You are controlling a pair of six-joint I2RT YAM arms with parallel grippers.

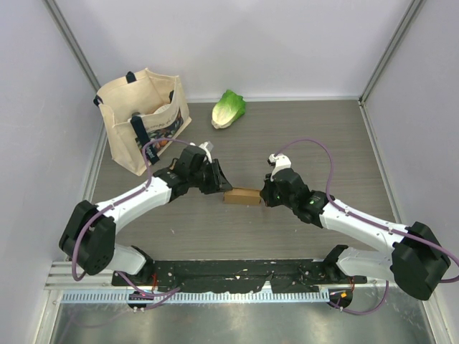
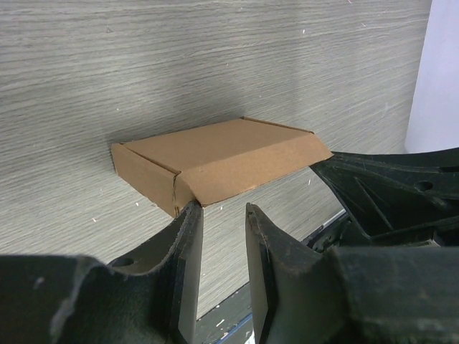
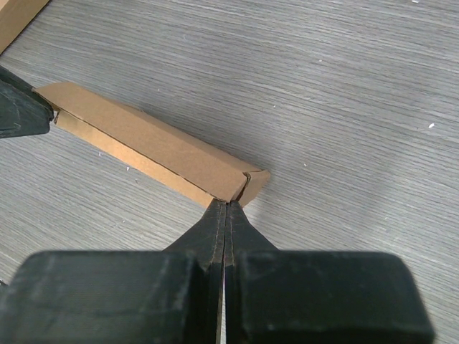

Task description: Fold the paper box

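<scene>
Seeing one tote bag [image 1: 125, 136] and one lettuce [image 1: 228, 109] overhead only. Two paper boxes [image 2: 215, 154]. Left gripper [image 2: 224, 211] part-open, empty, at box corner; right gripper [image 3: 226, 208] closed, touching box end.

The tabletop [image 1: 237, 236] is a grey-brown laminate with fine wood grain running across it; in the left wrist view [image 2: 215, 57] and the right wrist view [image 3: 323, 86] the streaks and a few pale specks show clearly. Plain, pale panels enclose it – a back wall [image 1: 237, 43], a left wall [image 1: 36, 143] and a right wall [image 1: 423, 143]. Slanted aluminium posts mark the rear corners, one left [image 1: 72, 43], one right [image 1: 392, 43]. Along the near edge lies a white slotted strip [image 1: 237, 295], then brushed metal [image 1: 237, 322]. The light is even and diffuse – shadows are soft.
</scene>
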